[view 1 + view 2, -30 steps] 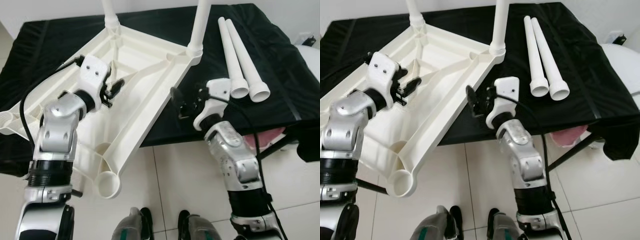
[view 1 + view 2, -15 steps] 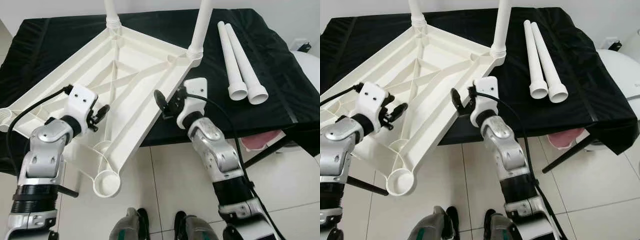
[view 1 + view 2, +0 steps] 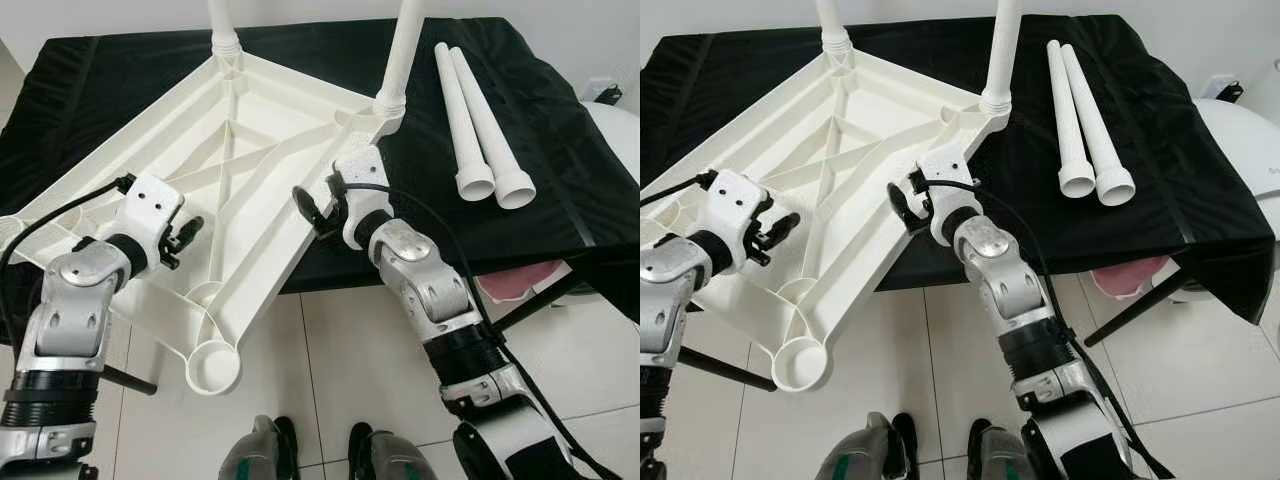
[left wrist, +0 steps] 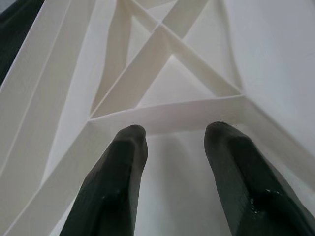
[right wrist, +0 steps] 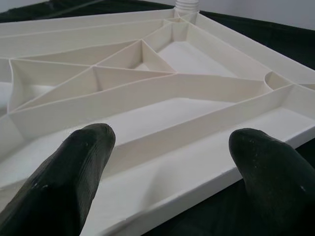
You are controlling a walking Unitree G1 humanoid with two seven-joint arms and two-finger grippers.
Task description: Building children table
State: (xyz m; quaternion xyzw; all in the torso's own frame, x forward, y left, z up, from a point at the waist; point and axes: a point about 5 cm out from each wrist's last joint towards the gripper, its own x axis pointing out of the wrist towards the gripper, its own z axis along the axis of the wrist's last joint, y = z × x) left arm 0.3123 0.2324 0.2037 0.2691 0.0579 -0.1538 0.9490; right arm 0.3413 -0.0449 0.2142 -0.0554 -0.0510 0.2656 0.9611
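A: Here's the white tabletop (image 3: 250, 170), upside down on the black cloth (image 3: 560, 180), ribs facing up. Its near corner sticks out past the cloth's front edge over the tiled floor (image 3: 340, 370).

B: Two legs are in their sockets at the far corners, one at the back left (image 3: 222, 25), one at the back right (image 3: 400, 55). Two loose legs (image 3: 478, 115) lie side by side on the cloth, well apart from the tabletop, wide ends toward the robot.

A: And the near corner socket (image 3: 212, 368) hangs over the floor with nothing in it.

B: Left gripper (image 3: 178, 240) sits over the ribbed underside near the front left edge. Its wrist camera shows the two black fingers (image 4: 115, 182) spread, a rib crossing just ahead of the tips, nothing between them.

A: Right gripper (image 3: 312, 210) is at the tabletop's right edge, where plastic meets cloth. Fingers (image 5: 64, 177) wide apart there too, the rim lying between them, not pinched.

B: What's crowding things?

A: The right arm reaches in from the floor side. A white rounded thing (image 3: 615, 130) sits beyond the cloth's right edge, something pink (image 3: 520, 285) under the overhang, and a dark stand leg (image 3: 540, 300) slants down there.

B: Open cloth lies between the tabletop's right edge and the loose legs. The robot's feet (image 3: 320, 455) stand on bare tile.
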